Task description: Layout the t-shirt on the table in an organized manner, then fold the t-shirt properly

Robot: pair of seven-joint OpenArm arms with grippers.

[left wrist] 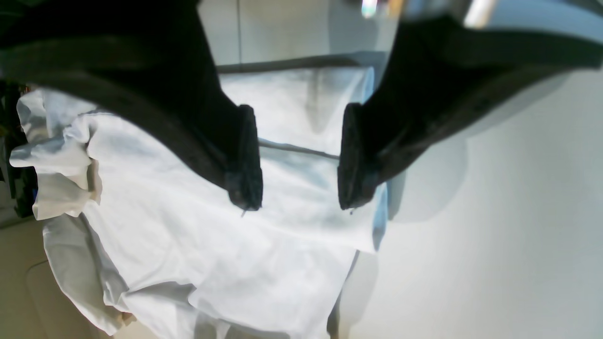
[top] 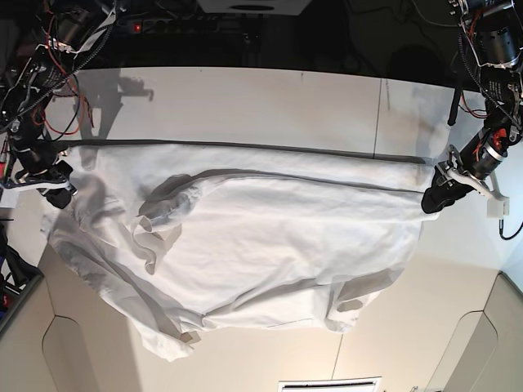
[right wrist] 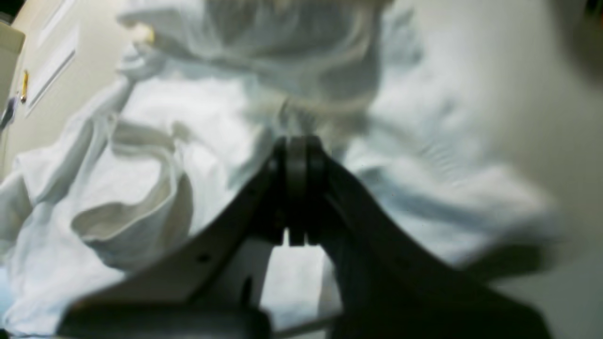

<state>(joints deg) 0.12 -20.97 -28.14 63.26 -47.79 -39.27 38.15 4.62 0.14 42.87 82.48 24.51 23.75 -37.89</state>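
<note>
Nearest the front edge of the table (top: 425, 269), with its rounded cut-outs, the lower part of the t-shirt (top: 261, 245) lay rumpled, one fold reaching almost to that edge on the left of the base view. The shirt was spread wide across the middle of the tabletop, white and creased, with the collar (top: 151, 233) curled up on the left half of the base view. A thin dark seam (top: 245, 147) ran across the table just behind the cloth's far edge.

At the shirt's right end in the base view, the left gripper (left wrist: 299, 160) hung over the cloth's edge with its jaws spread apart. In the left wrist view both black pads stood clear of each other, cloth visible between them and nothing pinched.

At the opposite end, the right gripper (right wrist: 297, 188) was clenched. In the right wrist view its jaws were pressed together, with white cloth bunched around the tips; the view was blurred, so whether any fabric was caught between them could not be told. In the base view that gripper (top: 55, 193) sat at the shirt's edge, near the table's side.

Beyond the table's far edge, dark cables and equipment (top: 73, 28) filled the background.
</note>
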